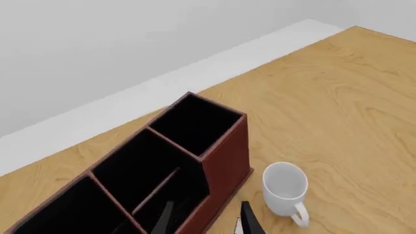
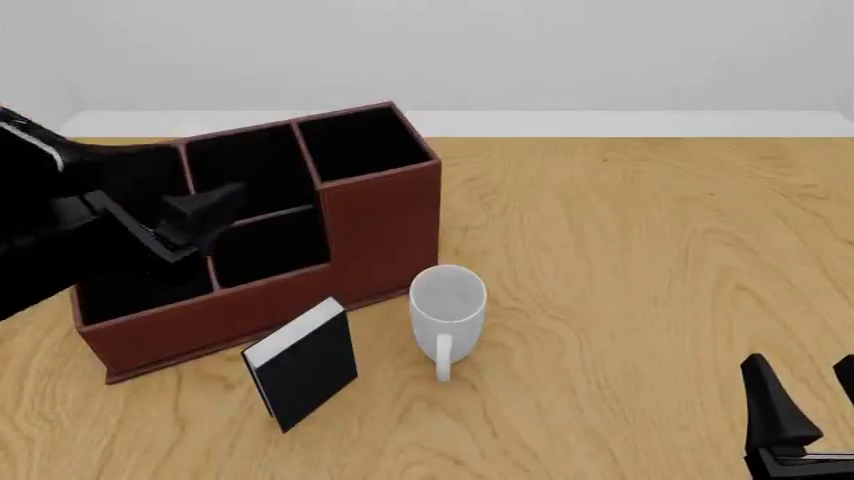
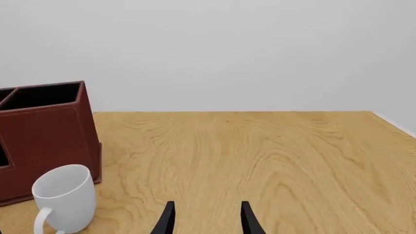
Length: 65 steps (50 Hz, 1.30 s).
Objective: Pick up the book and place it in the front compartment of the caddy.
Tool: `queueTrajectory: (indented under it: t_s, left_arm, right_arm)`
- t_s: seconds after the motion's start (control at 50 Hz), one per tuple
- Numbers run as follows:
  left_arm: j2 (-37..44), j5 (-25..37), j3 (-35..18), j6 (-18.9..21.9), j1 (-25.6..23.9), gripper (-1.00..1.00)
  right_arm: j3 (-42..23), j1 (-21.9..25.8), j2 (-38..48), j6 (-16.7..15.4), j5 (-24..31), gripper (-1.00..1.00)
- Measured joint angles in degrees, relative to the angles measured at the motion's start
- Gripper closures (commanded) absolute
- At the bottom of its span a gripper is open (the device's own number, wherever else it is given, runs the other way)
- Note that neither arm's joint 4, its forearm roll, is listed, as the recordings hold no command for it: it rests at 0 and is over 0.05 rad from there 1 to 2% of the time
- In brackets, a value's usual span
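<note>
Evidently the book [image 2: 302, 364] is left standing tilted on the table [image 2: 641, 260], just in front of the caddy [image 2: 380, 225] and beside the white mug [image 2: 446, 303], ungrasped. The left gripper [image 2: 200, 222] is held above the caddy's sections, fingers parted and empty, up and behind the book. The right gripper [image 2: 801, 400] is parked well apart, also parted

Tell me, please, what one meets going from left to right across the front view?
left gripper → book → white mug → right gripper. The caddy spans several of these, so I leave it out.
</note>
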Motion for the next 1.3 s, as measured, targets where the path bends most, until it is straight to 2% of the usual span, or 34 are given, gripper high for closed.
queueTrajectory:
  t_s: [0.4,0.6,0.78,0.92,1.3]
  left_arm:
    - [16.0,20.9,-19.6,5.3,-7.3,-1.00]
    - [22.3,29.5,-26.4,5.8,-9.8,-1.00]
    - [26.4,36.0,-30.0,5.5,-11.0,-1.00]
    - [28.1,39.5,-30.6,4.8,-11.7,-1.00]
    - [30.6,43.1,-29.2,4.8,-9.8,-1.00]
  right_arm:
    - [0.0,0.0,-0.1,0.0,0.1,-1.00]
    - [0.0,0.0,-0.1,0.0,0.2,-1.00]
    - [0.0,0.0,-0.1,0.0,0.2,-1.00]
    - [0.0,0.0,-0.1,0.0,0.2,-1.00]
    - [0.0,0.0,-0.1,0.0,0.2,-1.00]
